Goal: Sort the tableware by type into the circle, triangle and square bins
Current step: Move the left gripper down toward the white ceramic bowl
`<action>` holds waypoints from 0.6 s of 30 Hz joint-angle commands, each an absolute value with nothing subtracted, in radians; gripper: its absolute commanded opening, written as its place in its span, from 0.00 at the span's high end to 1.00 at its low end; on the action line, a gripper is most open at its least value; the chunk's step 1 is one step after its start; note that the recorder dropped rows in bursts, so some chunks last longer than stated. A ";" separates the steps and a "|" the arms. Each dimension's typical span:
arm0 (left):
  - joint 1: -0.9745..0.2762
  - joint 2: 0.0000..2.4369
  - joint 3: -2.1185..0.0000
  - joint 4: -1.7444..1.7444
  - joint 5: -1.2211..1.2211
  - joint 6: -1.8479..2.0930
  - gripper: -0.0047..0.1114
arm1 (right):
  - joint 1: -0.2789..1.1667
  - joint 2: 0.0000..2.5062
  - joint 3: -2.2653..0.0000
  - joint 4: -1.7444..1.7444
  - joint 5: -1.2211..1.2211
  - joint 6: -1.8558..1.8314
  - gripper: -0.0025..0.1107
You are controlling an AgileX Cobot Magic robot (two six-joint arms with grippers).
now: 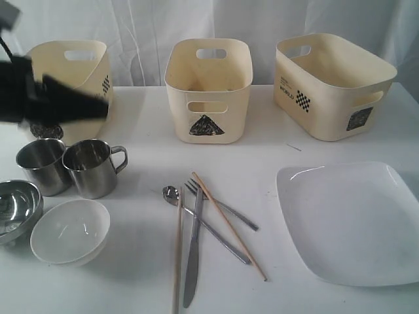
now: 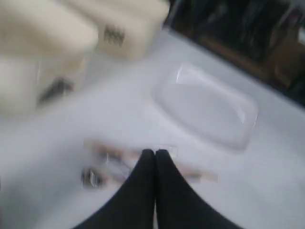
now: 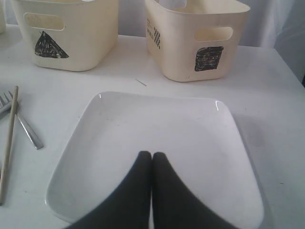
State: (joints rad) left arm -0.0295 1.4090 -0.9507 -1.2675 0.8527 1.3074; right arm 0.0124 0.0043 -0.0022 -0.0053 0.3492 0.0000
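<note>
Two steel mugs point(image 1: 40, 165) point(image 1: 91, 167), a steel bowl point(image 1: 16, 206) and a white bowl point(image 1: 70, 230) stand at the left. In the middle lie the spoon point(image 1: 171, 193), fork point(image 1: 221, 205) and knife point(image 1: 192, 255), crossed with two wooden chopsticks point(image 1: 178, 255) point(image 1: 230, 227). The big white plate point(image 1: 353, 222) lies at the right. My left gripper point(image 2: 155, 152) is shut and empty; it shows as a blurred black shape point(image 1: 62, 103) in front of the left bin. My right gripper point(image 3: 152, 155) is shut and empty just short of the plate point(image 3: 157, 119).
Three cream bins stand along the back. The left bin point(image 1: 72, 69) has its mark point(image 1: 46, 131) mostly in view between the mugs and my arm. The middle bin point(image 1: 208, 85) bears a triangle and the right bin point(image 1: 334, 85) a square point(image 3: 208, 58). A white curtain hangs behind.
</note>
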 commanded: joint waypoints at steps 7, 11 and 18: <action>-0.039 1.423 -0.955 0.407 0.716 -0.286 0.96 | 0.008 0.000 0.000 -0.013 0.348 0.000 0.98; -0.047 1.378 -0.955 0.180 0.688 -0.106 0.96 | 0.008 0.000 0.000 -0.013 0.348 0.000 0.98; -0.052 1.396 -0.954 -0.393 0.711 0.383 0.65 | 0.008 0.000 0.000 -0.013 0.348 0.000 0.98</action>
